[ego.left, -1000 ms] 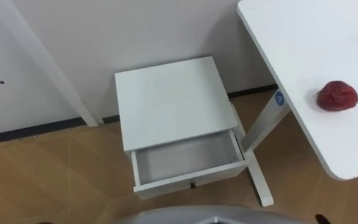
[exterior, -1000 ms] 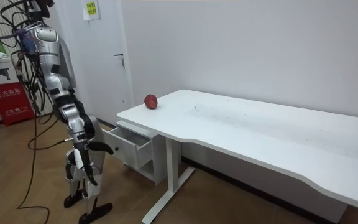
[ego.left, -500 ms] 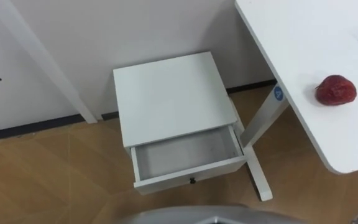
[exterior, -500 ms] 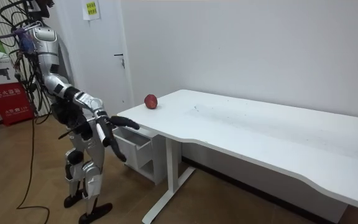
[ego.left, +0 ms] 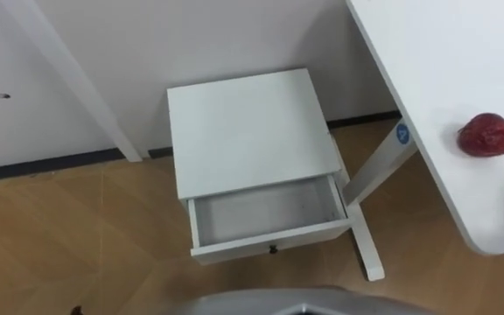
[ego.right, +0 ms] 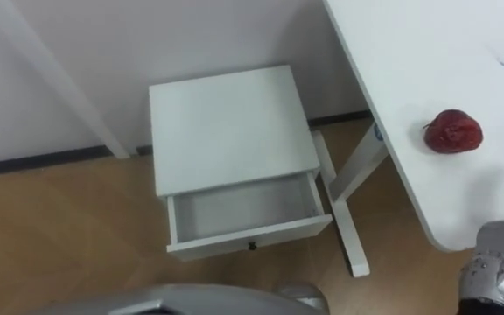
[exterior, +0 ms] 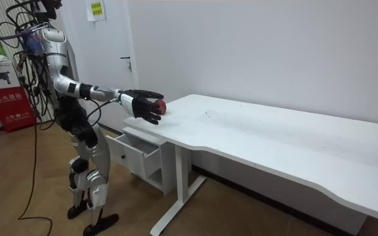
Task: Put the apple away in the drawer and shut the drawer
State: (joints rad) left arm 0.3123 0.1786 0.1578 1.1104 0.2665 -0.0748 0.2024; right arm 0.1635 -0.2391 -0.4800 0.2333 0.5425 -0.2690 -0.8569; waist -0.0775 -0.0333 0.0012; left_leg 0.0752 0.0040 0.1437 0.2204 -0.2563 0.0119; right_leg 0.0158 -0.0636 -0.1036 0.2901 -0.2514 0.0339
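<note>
One red apple [ego.left: 488,136] sat near desk [ego.left: 427,52] corner, untouched. Right hand [exterior: 142,105] hung near it, fingers loose, holding nothing. Clumsy poke could roll apple off edge onto floor, missing open empty drawer [ego.left: 265,210].

right hand [exterior: 142,105]: held out forward | fingers: loosely spread

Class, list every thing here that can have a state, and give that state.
drawer: open, empty
apple: lying on the table, not held
right hand: raised toward the table, open, holding nothing
</note>
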